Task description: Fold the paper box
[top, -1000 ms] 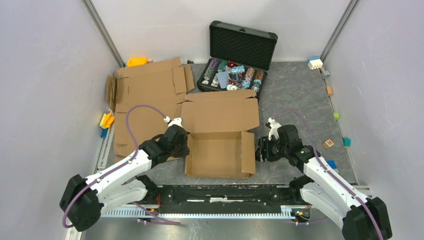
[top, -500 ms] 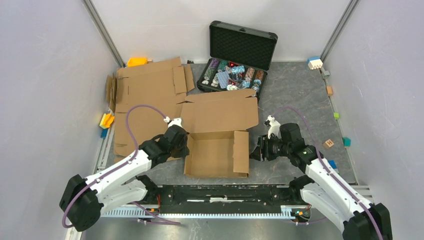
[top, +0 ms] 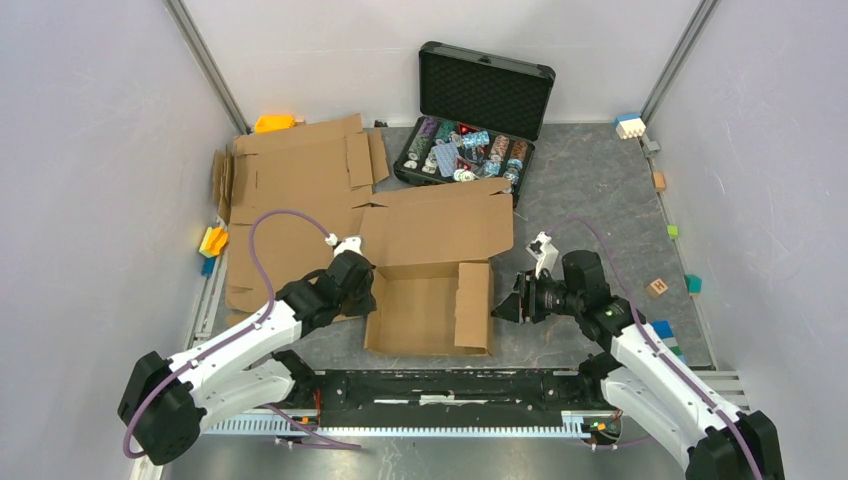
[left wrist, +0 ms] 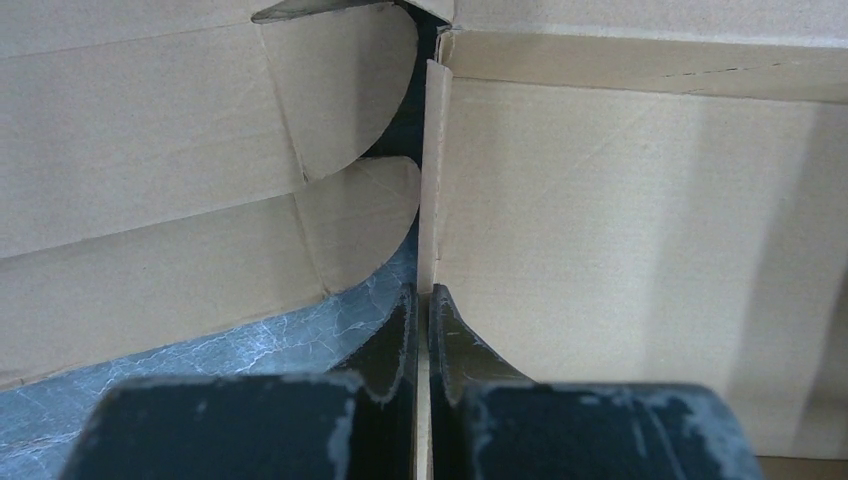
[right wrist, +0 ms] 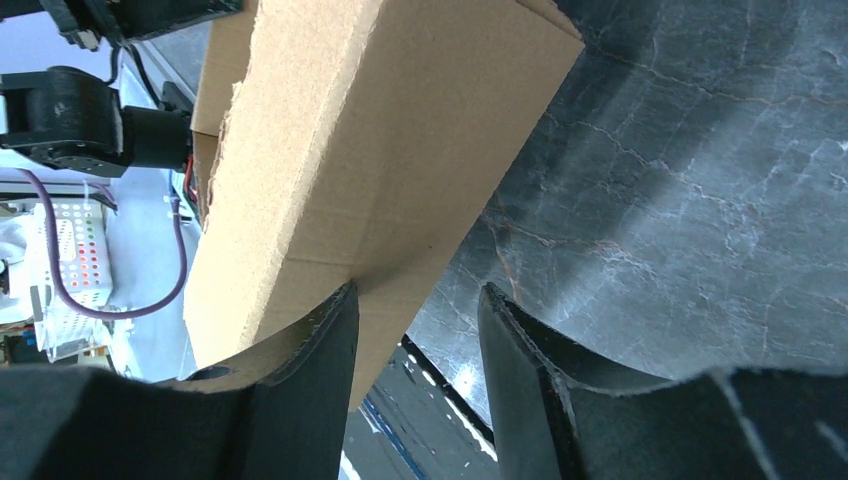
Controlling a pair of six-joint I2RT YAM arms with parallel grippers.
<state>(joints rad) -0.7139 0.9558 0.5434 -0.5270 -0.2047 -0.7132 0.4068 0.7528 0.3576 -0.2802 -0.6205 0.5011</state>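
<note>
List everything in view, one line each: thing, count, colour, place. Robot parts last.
paper box: one, brown, near middle of the table between the arms, right flap lifted
flat cardboard: a pile, count unclear, brown, back left
case: one, black, lid open, back middle
chips: many, mixed colours, inside the case
small blocks: several, mixed colours, along the left and right table edges
table: one, dark grey, marbled, under everything
left tool: one, black, shut on the paper box's left wall
right tool: one, black, half open, at the paper box's right flap
</note>
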